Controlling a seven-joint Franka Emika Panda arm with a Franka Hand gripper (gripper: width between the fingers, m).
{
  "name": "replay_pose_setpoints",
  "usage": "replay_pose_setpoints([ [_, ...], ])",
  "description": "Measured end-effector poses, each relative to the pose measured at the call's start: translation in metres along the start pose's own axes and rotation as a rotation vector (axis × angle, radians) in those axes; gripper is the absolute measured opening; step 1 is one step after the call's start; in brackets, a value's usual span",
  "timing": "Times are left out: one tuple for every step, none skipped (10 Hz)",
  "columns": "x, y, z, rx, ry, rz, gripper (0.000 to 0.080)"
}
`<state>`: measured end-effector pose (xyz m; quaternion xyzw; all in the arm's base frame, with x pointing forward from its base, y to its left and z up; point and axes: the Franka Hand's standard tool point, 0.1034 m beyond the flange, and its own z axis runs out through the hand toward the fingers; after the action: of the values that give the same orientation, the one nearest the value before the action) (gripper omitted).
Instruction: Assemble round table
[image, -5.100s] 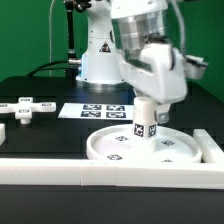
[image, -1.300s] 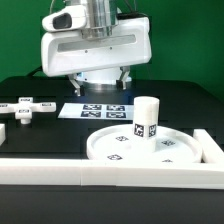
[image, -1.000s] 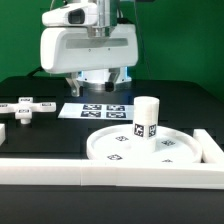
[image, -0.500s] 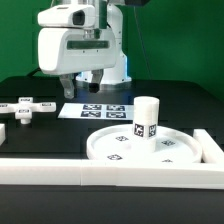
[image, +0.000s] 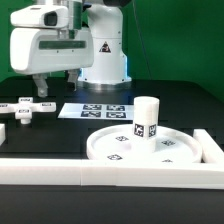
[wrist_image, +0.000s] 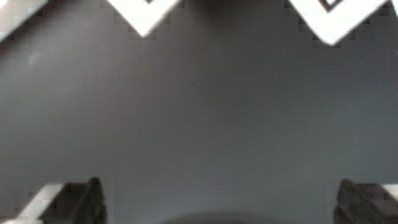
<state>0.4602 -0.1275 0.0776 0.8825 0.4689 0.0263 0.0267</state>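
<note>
The wide white rimmed disc (image: 150, 148) lies on the black table at the front right of the exterior view. The short thick post (image: 146, 118) stands upright on it, with square tags on its side. The smaller cross-shaped piece (image: 25, 106) lies at the left edge of the table. My gripper (image: 58, 86) hangs open and empty above the table, just right of the cross piece and well left of the disc. In the wrist view the two fingertips (wrist_image: 71, 200) stand wide apart over bare dark table, with nothing between them.
The marker board (image: 97, 111) lies flat behind the disc. A long white rail (image: 110, 173) runs along the front edge, with a white block (image: 207, 147) at its right end. The robot base (image: 103, 62) stands at the back.
The post was let go and stays upright on the disc. My arm has risen and moved left across the table, from above the disc to near the cross piece.
</note>
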Motion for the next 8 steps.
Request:
replay_pose_setpoints([
  [0.001, -0.001, 0.000, 0.001, 0.000, 0.002, 0.0649],
  [0.002, -0.001, 0.001, 0.001, 0.000, 0.001, 0.0649],
  [0.001, -0.001, 0.001, 0.001, 0.000, 0.002, 0.0649],
  [0.001, -0.001, 0.001, 0.001, 0.000, 0.003, 0.0649],
  [-0.005, 0.001, 0.001, 0.001, -0.003, -0.010, 0.0649],
  [-0.017, 0.003, 0.003, 0.003, -0.009, -0.002, 0.0649],
  [-0.029, 0.006, 0.004, 0.004, -0.015, 0.006, 0.0649],
  [-0.043, 0.009, 0.005, 0.007, -0.021, 0.000, 0.0649],
])
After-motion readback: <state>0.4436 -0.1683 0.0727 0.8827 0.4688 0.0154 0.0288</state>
